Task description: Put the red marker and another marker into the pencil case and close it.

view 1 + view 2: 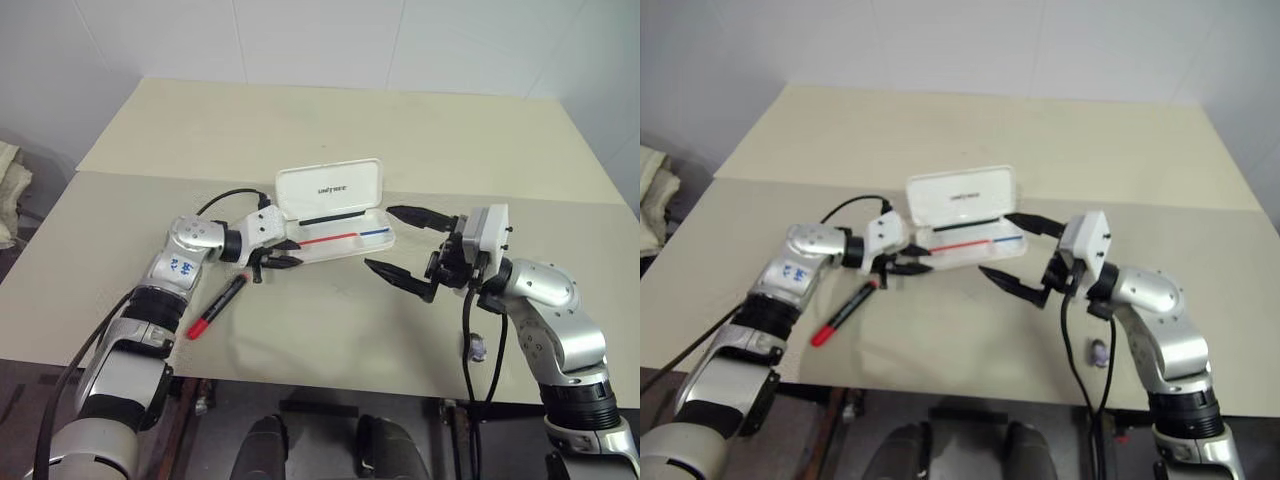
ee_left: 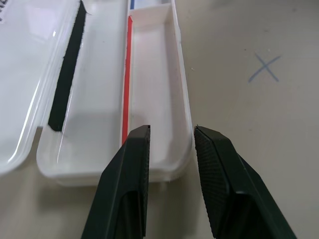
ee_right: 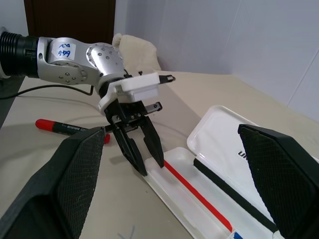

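- The pencil case [image 1: 335,225] lies open mid-table, its lid folded back nearly flat on the far side, its tray looking empty
- The red marker [image 1: 216,306] lies on the table to the near left of the case, apart from it and untouched
- The left gripper [image 1: 281,254] hangs at the case's left end, jaws partly apart on nothing
- The right gripper [image 1: 407,246] hovers at the right end, jaws wide apart, empty
- Likely step: taking hold of the case; the next move calls for the left gripper to close in on the case's left end
- Open table [image 1: 330,130] lies all around; the near edge is close behind the marker
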Robot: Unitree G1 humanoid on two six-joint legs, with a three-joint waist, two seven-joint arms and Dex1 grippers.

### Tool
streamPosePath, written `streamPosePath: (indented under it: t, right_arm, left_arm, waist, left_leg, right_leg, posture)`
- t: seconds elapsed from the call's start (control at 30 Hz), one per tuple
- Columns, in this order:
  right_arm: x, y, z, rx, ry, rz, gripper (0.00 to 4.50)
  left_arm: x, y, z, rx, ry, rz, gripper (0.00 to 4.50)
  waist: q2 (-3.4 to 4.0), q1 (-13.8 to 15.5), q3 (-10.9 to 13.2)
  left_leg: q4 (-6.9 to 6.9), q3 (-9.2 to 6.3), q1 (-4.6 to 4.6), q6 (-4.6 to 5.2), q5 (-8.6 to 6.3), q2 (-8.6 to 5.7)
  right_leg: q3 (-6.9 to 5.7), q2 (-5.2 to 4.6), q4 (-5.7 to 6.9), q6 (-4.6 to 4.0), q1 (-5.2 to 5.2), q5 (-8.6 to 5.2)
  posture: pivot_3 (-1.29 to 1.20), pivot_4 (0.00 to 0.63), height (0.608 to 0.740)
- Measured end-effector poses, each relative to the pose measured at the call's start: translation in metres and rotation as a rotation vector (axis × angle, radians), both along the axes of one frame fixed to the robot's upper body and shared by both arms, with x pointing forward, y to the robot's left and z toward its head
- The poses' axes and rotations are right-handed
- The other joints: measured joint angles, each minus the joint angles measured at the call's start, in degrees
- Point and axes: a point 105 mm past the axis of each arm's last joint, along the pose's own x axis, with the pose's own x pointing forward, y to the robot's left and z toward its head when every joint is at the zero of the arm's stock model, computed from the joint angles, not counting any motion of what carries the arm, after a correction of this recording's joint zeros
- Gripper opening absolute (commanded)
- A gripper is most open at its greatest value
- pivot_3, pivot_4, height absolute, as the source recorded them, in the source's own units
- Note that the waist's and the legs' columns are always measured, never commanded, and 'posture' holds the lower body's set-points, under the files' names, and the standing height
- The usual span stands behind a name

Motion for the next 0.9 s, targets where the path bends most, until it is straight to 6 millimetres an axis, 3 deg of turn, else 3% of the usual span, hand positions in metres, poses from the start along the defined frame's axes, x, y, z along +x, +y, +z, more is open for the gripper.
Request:
streamPosePath:
  t: [0.5,0.57,0.7,0.9]
  right_arm:
    - [0.002,0.003,0.013,-0.006,-0.046,0.011,4.50]
    - [0.002,0.004,0.015,-0.008,-0.055,0.013,4.50]
    - [0.002,0.003,0.015,-0.012,-0.056,0.012,4.50]
    - [0.003,0.001,0.017,-0.037,-0.064,0.021,4.50]
  left_arm:
    - [-0.002,-0.022,-0.012,0.090,0.051,-0.051,1.45]
    - [-0.001,-0.023,-0.011,0.102,0.050,-0.046,1.12]
    - [0.002,-0.021,-0.008,0.128,0.020,-0.036,0.01]
    - [0.001,-0.021,-0.007,0.143,0.002,-0.048,0.01]
  waist:
    - [0.00,-0.1,0.0]
    - [0.00,-0.1,0.0]
    - [0.00,-0.1,0.0]
    - [0.00,-0.1,0.0]
  left_leg:
    - [0.16,0.00,0.00,0.02,-0.01,0.00]
    - [0.23,0.00,0.00,0.04,-0.02,0.00]
    - [0.28,0.01,0.01,0.08,-0.04,0.00]
    - [0.34,0.00,0.01,0.09,-0.05,0.00]
  right_leg:
    - [0.02,0.00,0.11,0.02,0.00,0.00]
    - [0.04,0.00,0.15,0.02,0.01,0.00]
    - [0.08,0.00,0.19,0.02,0.02,0.00]
    - [0.08,0.00,0.23,0.01,0.02,0.00]
  posture:
    - [0.00,0.150,0.740]
    - [0.00,0.150,0.740]
    - [0.00,0.150,0.740]
    - [0.00,0.150,0.740]
